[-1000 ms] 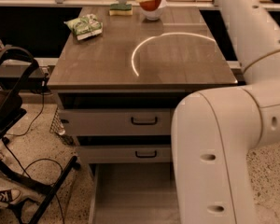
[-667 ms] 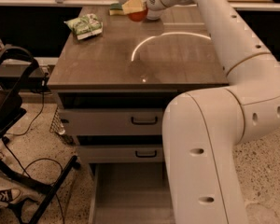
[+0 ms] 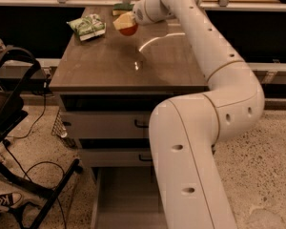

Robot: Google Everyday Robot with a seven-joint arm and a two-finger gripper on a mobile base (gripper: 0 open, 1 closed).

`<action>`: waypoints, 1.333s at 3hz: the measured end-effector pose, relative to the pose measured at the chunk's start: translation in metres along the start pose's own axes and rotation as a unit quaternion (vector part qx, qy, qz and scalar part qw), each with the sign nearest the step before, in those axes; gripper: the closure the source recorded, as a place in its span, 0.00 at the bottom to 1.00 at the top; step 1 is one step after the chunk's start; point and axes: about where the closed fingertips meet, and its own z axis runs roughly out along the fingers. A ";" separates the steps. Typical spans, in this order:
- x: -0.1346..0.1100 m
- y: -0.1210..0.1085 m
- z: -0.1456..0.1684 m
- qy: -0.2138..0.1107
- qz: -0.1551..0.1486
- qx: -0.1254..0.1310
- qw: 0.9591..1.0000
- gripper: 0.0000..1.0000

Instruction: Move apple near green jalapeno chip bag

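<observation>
— Where is the gripper (image 3: 126, 24) compared with a moment ago?

— It has come left and toward the near side of the table (image 3: 109, 66). A second ago it was up at the far edge, and now it hangs over the far left part of the top.

— Is it holding anything?

— Yes, its pale fingers are clamped around the apple (image 3: 128, 31). Only the apple's red underside shows below them. It looks lifted off the wood, though I can't be sure of that.

— And the green jalapeno chip bag (image 3: 87, 26)?

— It lies flat on the table's far left corner, in the same spot as before. The apple is now just to its right, close but with bare wood between them. Earlier the two were well apart.

— Anything else up there?

— A green-topped sponge (image 3: 121, 6) sits at the far edge, behind the gripper. The white arm (image 3: 219, 56) reaches up from the lower middle, bends at the right and stretches left across the table's far side.
</observation>
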 end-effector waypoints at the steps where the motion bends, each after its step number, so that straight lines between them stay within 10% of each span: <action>1: 0.005 0.003 0.022 0.006 -0.014 -0.001 1.000 1.00; 3: 0.007 0.000 0.063 -0.001 -0.029 0.020 0.999 1.00; 4: 0.004 0.000 0.061 -0.001 -0.029 0.020 0.999 0.82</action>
